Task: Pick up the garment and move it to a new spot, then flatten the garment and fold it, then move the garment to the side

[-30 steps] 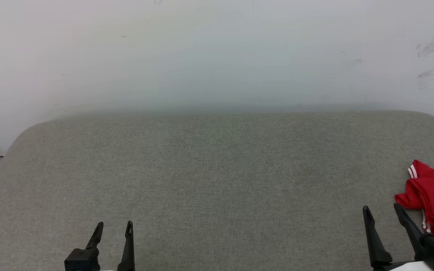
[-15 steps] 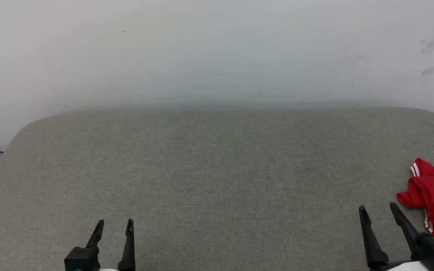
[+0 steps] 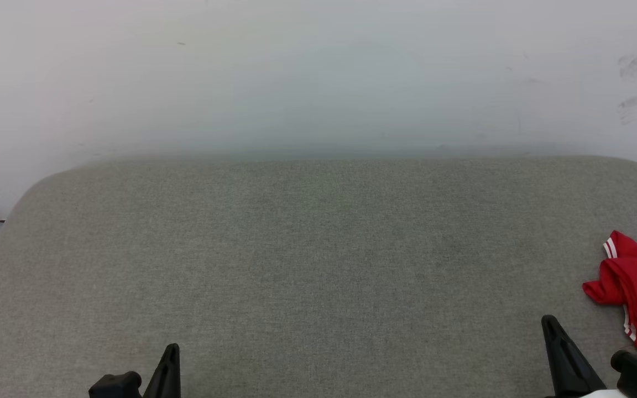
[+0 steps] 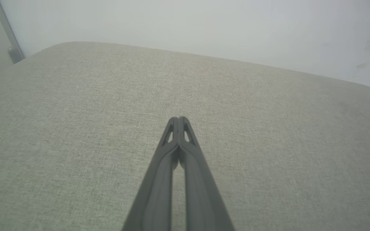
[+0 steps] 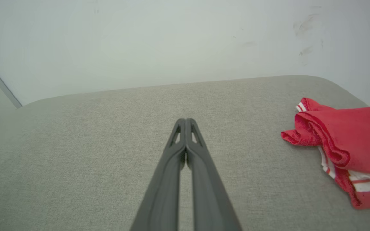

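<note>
Garment (image 5: 348, 134) bunched near closed, raised right tool (image 5: 185, 120)

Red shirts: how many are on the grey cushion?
1. The red garment lies crumpled at the right end of the grey cushion, apart from the right gripper. The picture edge cuts it off, so more may hide beyond.

Closed right pincer (image 5: 185, 120) above grey cushion (image 5: 75, 154), crumpled red garment (image 5: 348, 134) well right.

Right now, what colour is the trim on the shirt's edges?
White with red stripes; the shirt itself is red. Best seen in the right wrist view.
</note>
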Robot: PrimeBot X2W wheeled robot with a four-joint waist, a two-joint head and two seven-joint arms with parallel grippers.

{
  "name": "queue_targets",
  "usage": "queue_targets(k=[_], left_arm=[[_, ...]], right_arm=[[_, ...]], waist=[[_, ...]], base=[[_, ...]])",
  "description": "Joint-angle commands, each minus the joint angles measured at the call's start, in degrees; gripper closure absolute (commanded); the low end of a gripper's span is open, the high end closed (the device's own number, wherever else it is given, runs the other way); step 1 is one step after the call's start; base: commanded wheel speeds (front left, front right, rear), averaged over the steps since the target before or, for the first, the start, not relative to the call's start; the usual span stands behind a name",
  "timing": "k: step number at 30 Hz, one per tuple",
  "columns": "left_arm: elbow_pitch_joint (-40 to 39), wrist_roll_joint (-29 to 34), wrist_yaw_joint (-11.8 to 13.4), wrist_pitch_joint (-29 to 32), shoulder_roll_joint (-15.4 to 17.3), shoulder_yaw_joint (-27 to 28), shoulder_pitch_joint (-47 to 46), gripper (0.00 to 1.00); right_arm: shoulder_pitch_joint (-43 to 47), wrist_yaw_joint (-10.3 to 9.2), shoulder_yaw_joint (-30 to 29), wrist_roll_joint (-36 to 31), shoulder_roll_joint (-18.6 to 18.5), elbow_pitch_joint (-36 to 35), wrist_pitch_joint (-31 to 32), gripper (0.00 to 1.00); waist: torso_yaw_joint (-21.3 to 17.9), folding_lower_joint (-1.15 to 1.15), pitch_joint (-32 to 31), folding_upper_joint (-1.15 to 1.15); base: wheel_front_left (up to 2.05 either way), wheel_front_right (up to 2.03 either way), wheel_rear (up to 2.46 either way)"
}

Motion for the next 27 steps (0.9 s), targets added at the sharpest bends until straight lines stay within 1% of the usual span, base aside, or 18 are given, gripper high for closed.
queue_targets(k=[1,18,19,27], left_arm=[[-0.72,-2.25,-0.45,0.41,-0.10,0.83,-1.71,1.00],[-0.57,-18.18,-2.93,4.61,-1.59,3.86,-4.32,1.00],[-0.53,-20.69,-3.31,5.27,-1.82,4.33,-4.79,1.00],[-0.40,-26.95,-4.31,6.99,-2.37,5.59,-5.87,1.00]], right_arm=[[-1.65,0.00,0.04,2.75,-0.35,-0.34,0.02,1.00],[-5.60,-0.02,0.34,21.32,-1.00,3.82,1.20,1.00],[-6.23,-0.02,0.35,24.18,-1.07,4.45,1.40,1.00],[-7.72,-0.02,0.34,31.40,-1.22,6.07,1.94,1.00]], waist=[[0.00,0.00,0.04,-0.01],[0.02,0.00,0.67,-0.01],[0.02,0.00,0.79,-0.01],[0.03,0.00,1.08,-0.01]], base=[[0.00,0.00,0.00],[0.00,0.00,0.00],[0.00,0.00,0.00],[0.00,0.00,0.00]])
